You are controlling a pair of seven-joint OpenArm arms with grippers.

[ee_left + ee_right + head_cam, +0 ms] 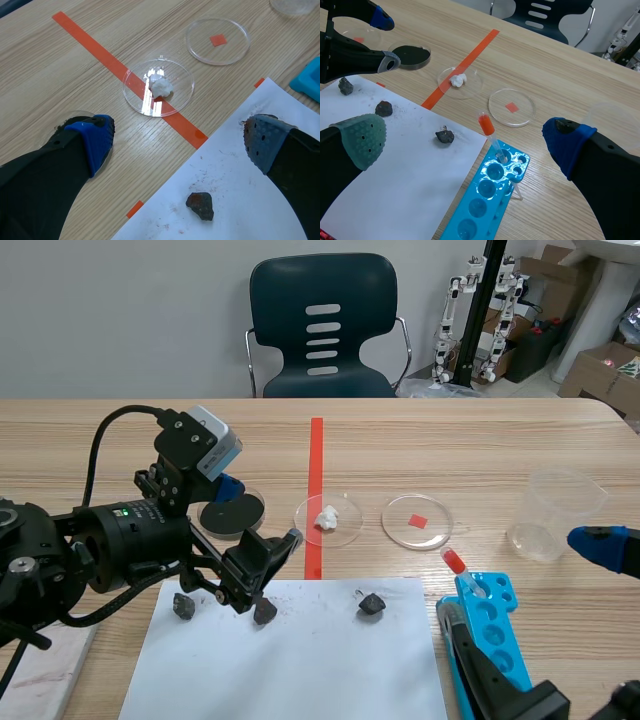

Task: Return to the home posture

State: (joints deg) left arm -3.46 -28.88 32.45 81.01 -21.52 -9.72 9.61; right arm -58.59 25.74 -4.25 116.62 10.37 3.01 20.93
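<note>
Found the left gripper (260, 511) low on the left side, fingers spread wide with nothing pinched, hanging over the far left corner of the white paper sheet (300, 670). From its wrist camera, spotted a dark rock (200, 206) on the sheet between the fingers, the blue-padded finger over the dark-filled dish (232, 514) and the grey-padded one over the sheet's far edge. Couldn't tell about any contact with the sheet.

Caught the right gripper (465, 140) at the near right corner, also wide apart and holding nothing. Had the blue tube rack (480, 200) ahead between its fingers and a tube with an orange-red top (486, 125) leaning in the rack's far end. Saw its blue-padded finger just beside the clear plastic beaker (555, 510), on the beaker's right.

Room-wise: noticed two clear petri dishes mid-table, one dish (350, 527) on the orange tape line (316, 455) with a white lump (327, 519) inside, the other dish (395, 530) to its right over a red square. Beyond those, had just bare wood up to the far edge of the table (480, 430), then a dark chair (322, 335). Also clocked a second rock (371, 605) further right on the sheet.

Looks-wise, noted black, chunky arms, plus a white-and-blue camera box (215, 448) and a looping black cable (102, 440) on the left one.
</note>
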